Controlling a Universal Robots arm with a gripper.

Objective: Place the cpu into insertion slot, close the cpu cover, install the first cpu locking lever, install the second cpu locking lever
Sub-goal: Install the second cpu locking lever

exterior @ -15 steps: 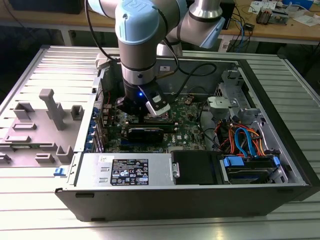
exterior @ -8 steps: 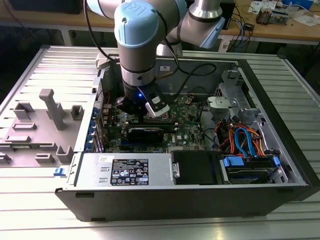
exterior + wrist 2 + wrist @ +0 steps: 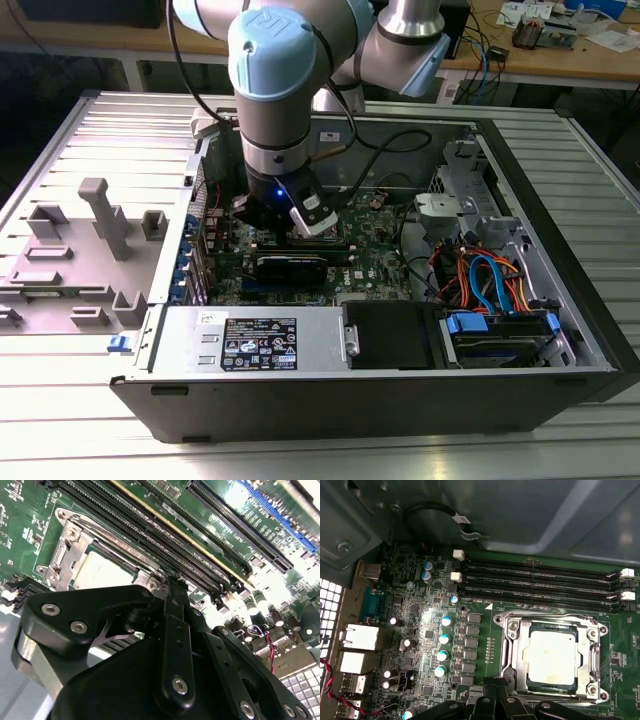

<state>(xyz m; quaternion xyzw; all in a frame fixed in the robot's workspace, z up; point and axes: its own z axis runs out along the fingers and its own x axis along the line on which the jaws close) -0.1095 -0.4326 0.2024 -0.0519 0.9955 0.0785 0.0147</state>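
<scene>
Silver arm (image 3: pixel 400 30) with pale-blue joint caps, black cable, black screw-studded hand (image 3: pixel 172 587).

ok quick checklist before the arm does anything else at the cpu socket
1. cpu seated flat in the insertion slot: ok.
2. cpu cover down around the chip: looks closed, ok.
3. Locking levers latched: cannot tell.
4. gripper near the socket edge: ok in both wrist views.
5. Gripper empty: ok.
6. Memory slots beside the socket unobstructed: ok.
</scene>
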